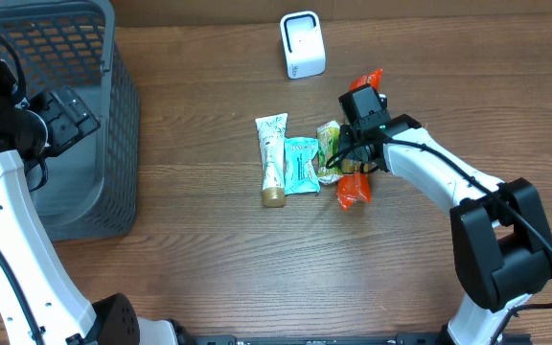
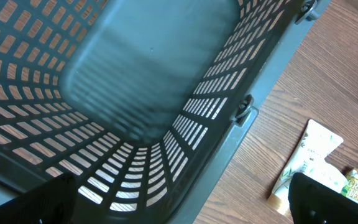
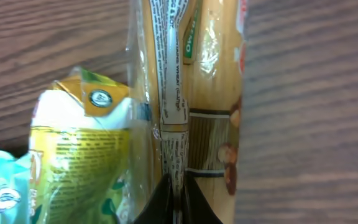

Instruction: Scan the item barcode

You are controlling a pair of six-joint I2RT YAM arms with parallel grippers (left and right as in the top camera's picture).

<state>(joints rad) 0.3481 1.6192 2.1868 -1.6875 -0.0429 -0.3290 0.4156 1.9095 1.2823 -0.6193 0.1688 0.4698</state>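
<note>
Orange snack packet (image 1: 355, 192) flat on the wooden table (image 1: 257, 268), near the middle, at the right end of a short row of goods. Pinched along its printed back seam by the right gripper (image 3: 174, 190), dark fingers pressed together on the fold, seen close up from the right wrist. Just left of it and touching, a green-and-yellow packet (image 1: 329, 149); then a teal sachet (image 1: 302, 165); then a white tube (image 1: 272, 158) with a gold cap, pointing toward the near edge. White boxy scanner (image 1: 303, 45) upright at the far side of the table, well apart from the row. Grey mesh basket (image 1: 113, 144) at the left edge. Left gripper (image 1: 65, 117) poised above the basket's inside, fingers spread wide, gripping nothing. From the left wrist, slotted basket walls filling most of the view, tube and green-and-yellow packet beyond the rim.
</note>
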